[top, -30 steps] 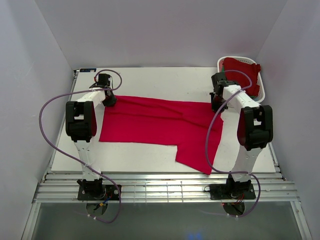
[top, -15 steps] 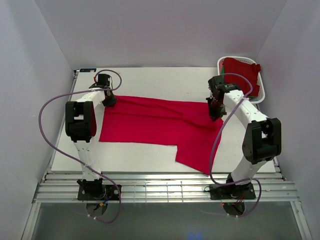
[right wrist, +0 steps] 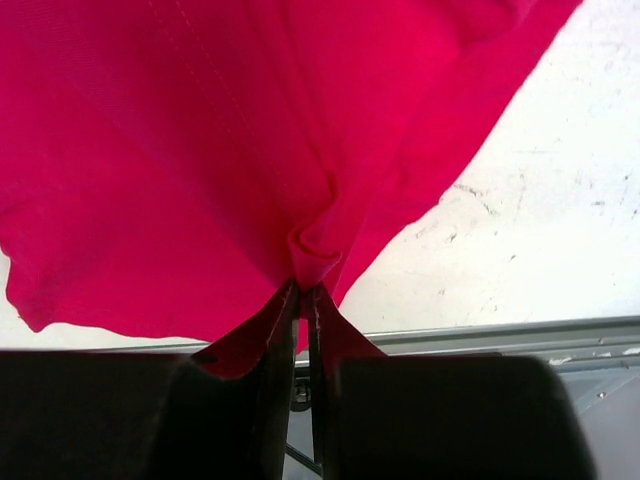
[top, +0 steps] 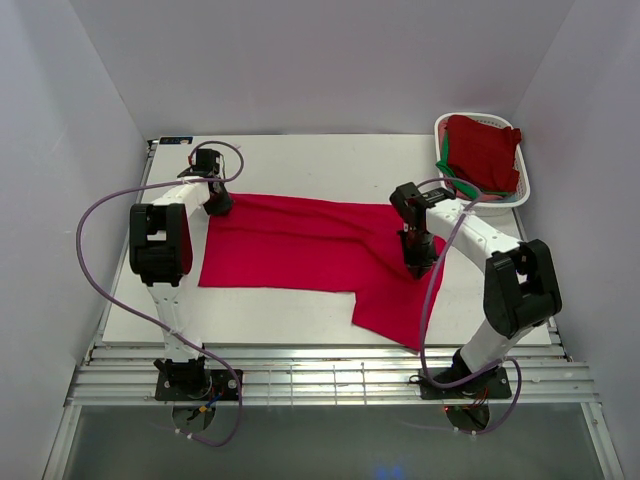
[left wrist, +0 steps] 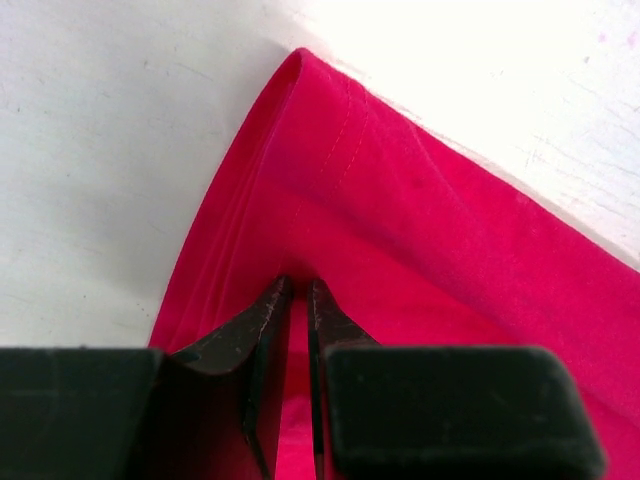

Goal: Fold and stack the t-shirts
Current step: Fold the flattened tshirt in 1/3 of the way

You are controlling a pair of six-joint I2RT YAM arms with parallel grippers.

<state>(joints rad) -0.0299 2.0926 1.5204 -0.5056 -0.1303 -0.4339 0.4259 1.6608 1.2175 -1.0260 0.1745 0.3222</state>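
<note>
White tabletop (top: pixel 320 165), worn and scuffed. White slotted basket (top: pixel 478 115) at 1 o'clock, on the table's far corner. Grooved metal rails (top: pixel 330 385) along the 6 o'clock edge. Plain pale walls (top: pixel 320 60) enclose three sides.

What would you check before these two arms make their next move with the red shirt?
1. The left gripper pinches the crimson t-shirt at its far left corner: ok.
2. The right gripper pinches a bunched fold on the shirt's right side: ok.
3. Shirt lies flat: not ok, it is creased near the right gripper.
4. How many layers each pinch holds: cannot tell.
5. The white basket stands apart from the spread shirt: ok.
</note>
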